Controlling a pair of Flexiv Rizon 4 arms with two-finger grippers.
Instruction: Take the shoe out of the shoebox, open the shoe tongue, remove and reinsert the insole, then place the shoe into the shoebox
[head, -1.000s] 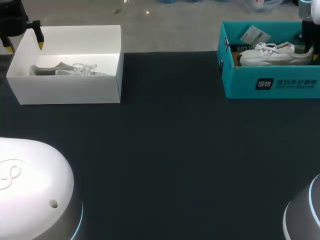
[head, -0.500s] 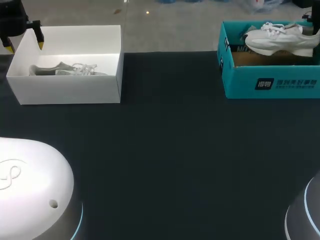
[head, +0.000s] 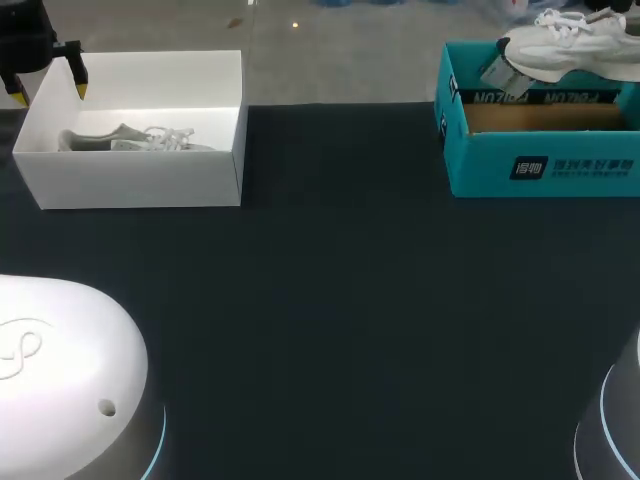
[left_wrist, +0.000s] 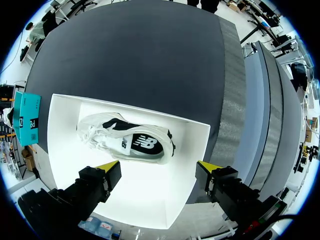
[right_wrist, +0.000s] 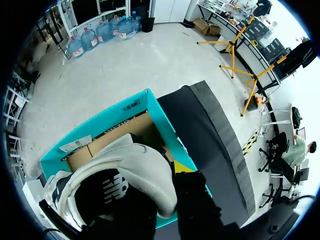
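Sneaker (head: 570, 45), white and laced, aloft above teal cardboard shoebox (head: 540, 165); lies lengthwise across, toe leftward. Pinched at heel, seemingly, in right gripper (right_wrist: 167, 187). Left gripper (left_wrist: 159, 165) splayed over white box (left_wrist: 60, 130).

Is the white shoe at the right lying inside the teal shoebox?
No, the white shoe hangs above the teal shoebox, whose cardboard floor shows bare.

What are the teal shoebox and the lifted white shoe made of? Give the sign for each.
The teal shoebox looks like cardboard, matte printed outside; its floor shows bare brown board. The white shoe has a smooth upper, perhaps leather or synthetic; its laces look like woven cord.
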